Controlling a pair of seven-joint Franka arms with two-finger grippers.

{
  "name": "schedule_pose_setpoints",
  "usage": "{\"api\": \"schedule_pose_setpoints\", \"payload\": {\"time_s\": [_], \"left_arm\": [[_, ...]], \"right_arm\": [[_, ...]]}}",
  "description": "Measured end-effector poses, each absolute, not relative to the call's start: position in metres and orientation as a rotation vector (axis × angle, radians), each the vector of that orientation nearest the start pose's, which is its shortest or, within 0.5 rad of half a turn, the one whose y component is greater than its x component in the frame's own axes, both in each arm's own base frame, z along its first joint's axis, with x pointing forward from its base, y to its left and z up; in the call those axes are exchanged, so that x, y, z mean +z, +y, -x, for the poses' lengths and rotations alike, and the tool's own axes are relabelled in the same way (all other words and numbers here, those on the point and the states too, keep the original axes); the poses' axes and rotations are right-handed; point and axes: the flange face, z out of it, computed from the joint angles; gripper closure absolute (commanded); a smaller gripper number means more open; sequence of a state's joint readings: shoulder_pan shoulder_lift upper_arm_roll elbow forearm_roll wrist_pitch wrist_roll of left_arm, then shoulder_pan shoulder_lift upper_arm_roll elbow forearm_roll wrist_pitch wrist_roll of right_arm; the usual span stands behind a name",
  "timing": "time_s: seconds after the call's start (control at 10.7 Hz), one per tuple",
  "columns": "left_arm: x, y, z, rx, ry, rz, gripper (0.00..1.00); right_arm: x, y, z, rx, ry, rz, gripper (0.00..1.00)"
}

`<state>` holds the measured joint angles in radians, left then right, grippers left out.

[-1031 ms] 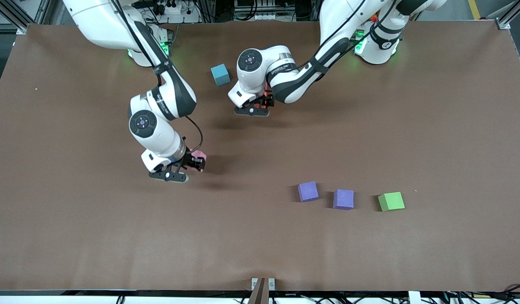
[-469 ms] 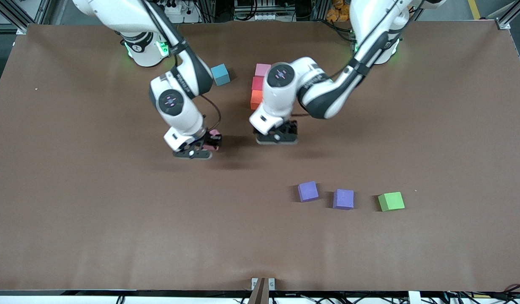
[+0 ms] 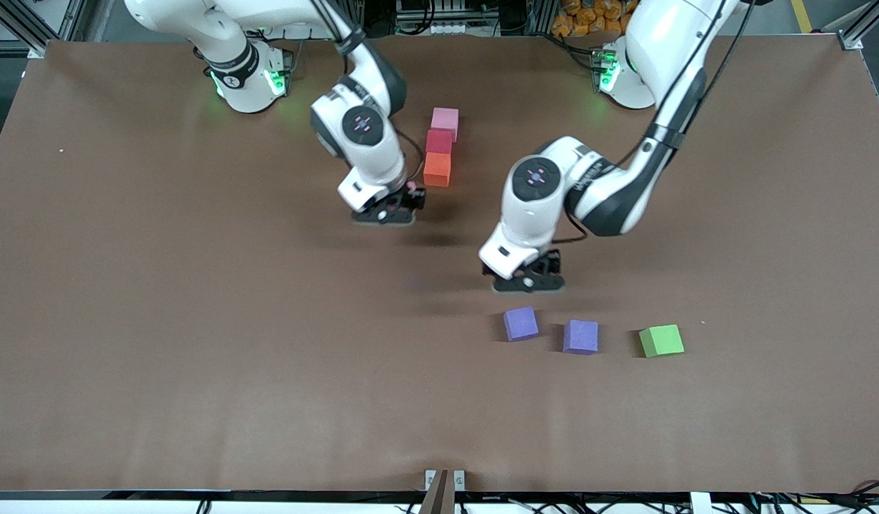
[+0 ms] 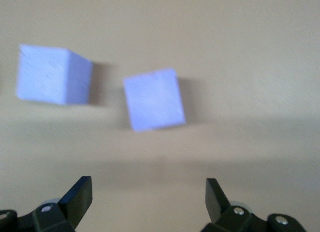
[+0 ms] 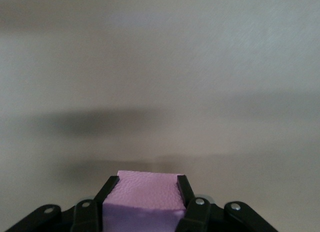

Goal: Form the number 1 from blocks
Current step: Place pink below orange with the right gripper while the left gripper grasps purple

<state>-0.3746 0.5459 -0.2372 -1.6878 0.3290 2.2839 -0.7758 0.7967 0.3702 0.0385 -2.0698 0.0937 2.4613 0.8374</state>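
Right wrist view shows right tool [image 5: 144, 189] clamping pink block [image 5: 144, 192].

A brown tabletop [image 3: 161, 357] is carrying a touching line of pink block [image 3: 445, 118], red block [image 3: 439, 141] and orange block [image 3: 437, 170] near the bases, while two purple blocks [image 3: 520, 323] [image 3: 580, 336] and a green block [image 3: 660, 340] are lying apart in a row nearer the front camera.

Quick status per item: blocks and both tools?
Right tool: shut on pink block, over bare table beside the column.
Left tool: open, empty, over the nearer-column purple block.
Column: pink, red, orange, touching.
Second purple block, green block: loose on table.
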Motion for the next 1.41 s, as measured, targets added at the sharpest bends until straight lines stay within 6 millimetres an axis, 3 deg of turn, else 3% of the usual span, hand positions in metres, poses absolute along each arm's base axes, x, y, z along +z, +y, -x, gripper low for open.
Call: {"api": "schedule_pose_setpoints", "payload": {"time_s": [0.19,0.47,0.75,1.03,1.22,1.41], "left_arm": [[0.3,-0.362,-0.595,-0.228,-0.068,3.104,0.0],[0.289,-0.355,-0.621,-0.2,-0.231,3.137,0.0],[0.274,-0.351,-0.628,-0.174,-0.275,3.134,0.0],[0.257,-0.351,-0.627,-0.146,-0.273,3.124,0.0],[0.249,-0.352,-0.628,-0.141,-0.271,3.123,0.0],[0.242,-0.359,-0.629,-0.148,-0.261,3.13,0.0]], "right_arm": [[0.242,0.455,-0.377,0.045,0.141,3.061,0.56],[0.223,0.462,-0.373,0.028,0.158,3.049,0.56],[0.221,0.478,-0.369,0.022,0.155,3.04,0.56],[0.205,0.498,-0.348,0.04,0.118,3.053,0.54],[0.197,0.505,-0.335,0.052,0.097,3.064,0.0],[0.197,0.505,-0.335,0.05,0.1,3.064,0.0]]}}
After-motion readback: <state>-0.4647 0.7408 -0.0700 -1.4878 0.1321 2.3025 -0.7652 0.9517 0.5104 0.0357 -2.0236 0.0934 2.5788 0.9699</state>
